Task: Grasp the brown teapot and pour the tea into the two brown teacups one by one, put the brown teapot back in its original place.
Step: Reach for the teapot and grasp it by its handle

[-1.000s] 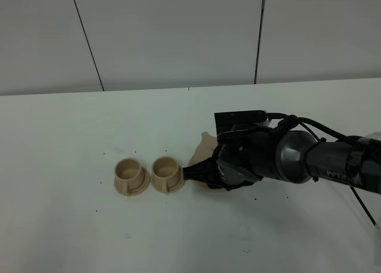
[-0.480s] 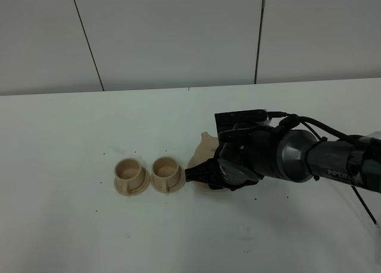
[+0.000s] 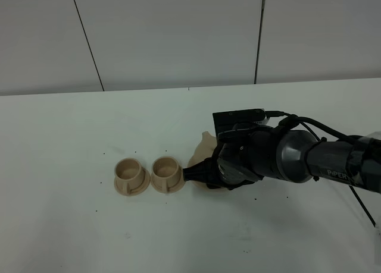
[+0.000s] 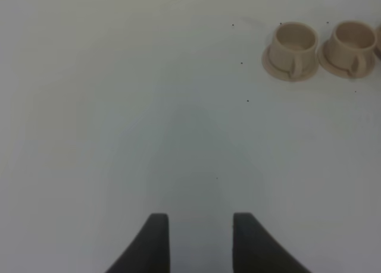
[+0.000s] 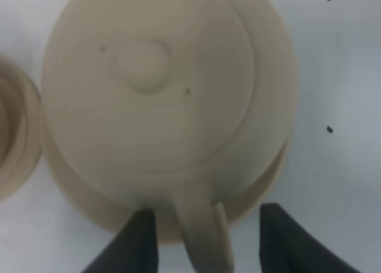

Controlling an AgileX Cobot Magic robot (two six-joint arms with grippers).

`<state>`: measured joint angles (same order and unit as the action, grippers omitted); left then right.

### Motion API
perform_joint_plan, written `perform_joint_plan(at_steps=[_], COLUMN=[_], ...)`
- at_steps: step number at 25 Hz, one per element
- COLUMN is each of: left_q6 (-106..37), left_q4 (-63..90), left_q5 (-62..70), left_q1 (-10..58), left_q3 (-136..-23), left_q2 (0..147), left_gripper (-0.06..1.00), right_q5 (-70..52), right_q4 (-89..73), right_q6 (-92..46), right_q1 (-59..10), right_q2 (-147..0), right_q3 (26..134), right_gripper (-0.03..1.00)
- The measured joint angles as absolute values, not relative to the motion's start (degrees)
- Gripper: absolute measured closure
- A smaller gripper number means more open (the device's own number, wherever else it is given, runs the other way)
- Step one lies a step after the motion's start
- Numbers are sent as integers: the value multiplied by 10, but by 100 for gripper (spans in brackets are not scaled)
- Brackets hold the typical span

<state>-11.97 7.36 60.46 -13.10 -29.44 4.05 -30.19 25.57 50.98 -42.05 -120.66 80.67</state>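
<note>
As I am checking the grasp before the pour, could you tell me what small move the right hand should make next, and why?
Probably close the right hand on the handle of the brown teapot. Its fingers stand open on either side of the handle with gaps, and the teapot sits on its saucer, not yet lifted.

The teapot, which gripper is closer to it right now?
Right. The right gripper straddles the handle of the brown teapot, a finger on each side, jaws open. The left gripper hangs over the table, away from both teacups.
</note>
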Motion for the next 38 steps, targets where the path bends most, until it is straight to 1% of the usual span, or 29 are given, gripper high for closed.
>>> perform_joint_plan(at_steps=[13,16,22,33,35,38], left_q6=[-120,-120,-120,-120,-120,-120], left_q4=[74,74,74,74,74,74], left_q5=[605,605,605,605,605,605], left_q1=[-131,-131,-131,-131,-131,-131], left_q3=[-294,-294,-294,-294,-294,-294], left_q2=[41,41,41,41,41,41], left_gripper=[62,62,62,62,62,62], right_q5=[-301,-301,-301,-301,-301,-298], right_q4=[259,259,259,259,259,260], right_q6=[508,508,508,508,508,508], right_q1=[-420,-420,-419,-419,-419,-419], right_q2=[-1207,-1207,-1207,-1207,-1207,-1207], right_q3=[807,807,807,807,807,807], right_gripper=[61,64,75,79,81,87])
